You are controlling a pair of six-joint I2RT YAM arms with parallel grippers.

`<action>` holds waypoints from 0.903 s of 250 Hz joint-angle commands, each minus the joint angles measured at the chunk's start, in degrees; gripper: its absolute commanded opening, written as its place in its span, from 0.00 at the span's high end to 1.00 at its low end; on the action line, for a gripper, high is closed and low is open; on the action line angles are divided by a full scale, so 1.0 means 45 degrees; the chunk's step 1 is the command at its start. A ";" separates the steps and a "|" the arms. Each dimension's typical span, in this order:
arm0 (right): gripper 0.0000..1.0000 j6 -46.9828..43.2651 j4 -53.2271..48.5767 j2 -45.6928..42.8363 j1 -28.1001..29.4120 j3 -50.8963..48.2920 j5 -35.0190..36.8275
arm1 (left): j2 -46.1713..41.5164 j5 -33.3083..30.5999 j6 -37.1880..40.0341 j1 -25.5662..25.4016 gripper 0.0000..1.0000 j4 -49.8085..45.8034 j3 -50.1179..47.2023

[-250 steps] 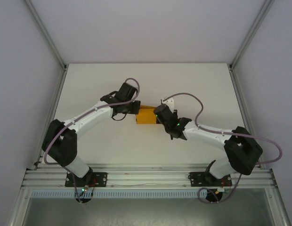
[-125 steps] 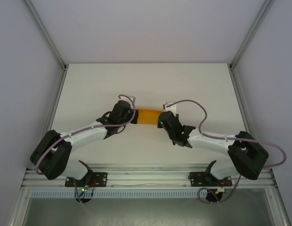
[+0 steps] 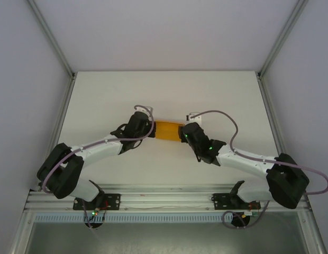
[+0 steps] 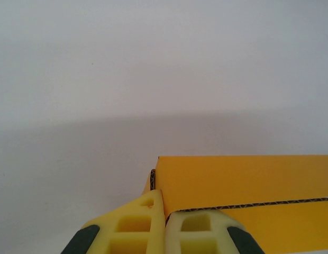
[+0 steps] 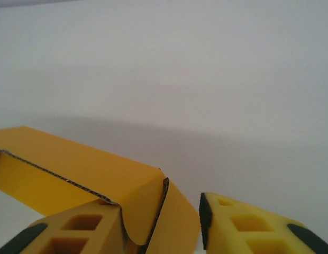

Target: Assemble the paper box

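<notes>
The paper box [image 3: 166,130] is an orange-yellow card box held up above mid-table between my two grippers. My left gripper [image 3: 152,129] is at its left end. In the left wrist view this gripper [image 4: 165,203] is shut, its yellow pads pinching the corner of the box [image 4: 248,180] wall. My right gripper [image 3: 183,135] is at the right end. In the right wrist view it [image 5: 156,211] stands open, with the box's [image 5: 84,166] end flap between the fingers. The left pad [image 5: 74,227] sits under the card and the right pad [image 5: 243,227] is apart from it.
White table [image 3: 100,100] all round the box, with grey walls and metal posts [image 3: 61,58] at the sides. The arms' bases are bolted to the rail [image 3: 164,198] at the near edge.
The right gripper has opened and let go of the box's right end, shifting slightly right. Over the second, the left gripper went slightly lower, the right one rose slightly and the box came to lie level.
</notes>
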 commanded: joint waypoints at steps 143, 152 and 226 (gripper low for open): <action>0.29 -0.0789 -0.0739 -0.0927 -0.0828 -0.0813 -0.3797 | 0.0850 -0.0955 0.0245 -0.1147 1.00 -0.4760 0.1636; 0.27 -0.0674 -0.0780 -0.1074 -0.0830 -0.0815 -0.3578 | 0.0903 -0.1012 0.0229 -0.1226 1.00 -0.4789 0.1739; 0.05 0.0882 -0.0966 -0.2188 -0.1078 -0.0598 -0.0909 | 0.1079 -0.1852 0.0427 -0.1889 1.00 -0.5330 0.2440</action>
